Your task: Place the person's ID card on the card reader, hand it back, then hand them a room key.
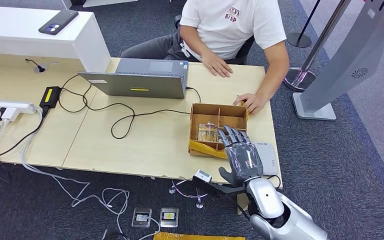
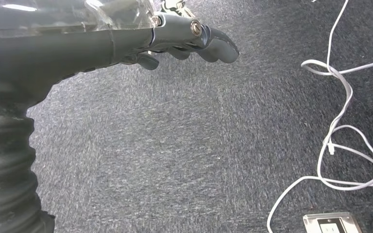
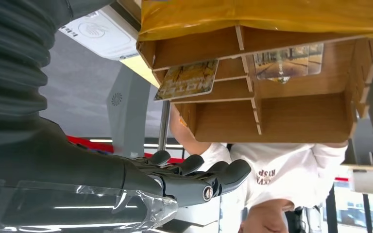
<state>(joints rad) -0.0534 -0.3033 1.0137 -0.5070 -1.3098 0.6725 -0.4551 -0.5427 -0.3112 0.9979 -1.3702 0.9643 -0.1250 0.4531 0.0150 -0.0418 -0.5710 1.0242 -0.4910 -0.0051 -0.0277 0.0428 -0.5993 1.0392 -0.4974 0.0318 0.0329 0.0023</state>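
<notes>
1. Fingers of the right hand (image 1: pixel 240 155) are stretched out and apart, holding nothing, above the near edge of the cardboard divider box (image 1: pixel 218 111); in the right wrist view the same hand (image 3: pixel 194 177) shows its fingers nearly straight, clear of the box (image 3: pixel 272 116).
2. Left hand (image 2: pixel 184 41) hangs over grey carpet (image 2: pixel 184 145), fingers loosely extended and nothing in them.
3. Cards lie in the box: a yellow printed card (image 3: pixel 187 80) in one compartment and a paler one (image 3: pixel 289 60) in the compartment beside it (which is the room key and which the ID I cannot tell).
4. White card reader (image 1: pixel 266 157) lies on the wooden table (image 1: pixel 145 145) just right of the hand, near the table's corner.
5. Person in a white T-shirt (image 1: pixel 235 25) sits across the table, one hand (image 1: pixel 250 102) resting at the box's far right corner, the other (image 1: pixel 217 65) flat on the table.
6. Grey laptop (image 1: pixel 140 80) stands left of the box, with a black cable (image 1: pixel 125 117) looping across the table.
</notes>
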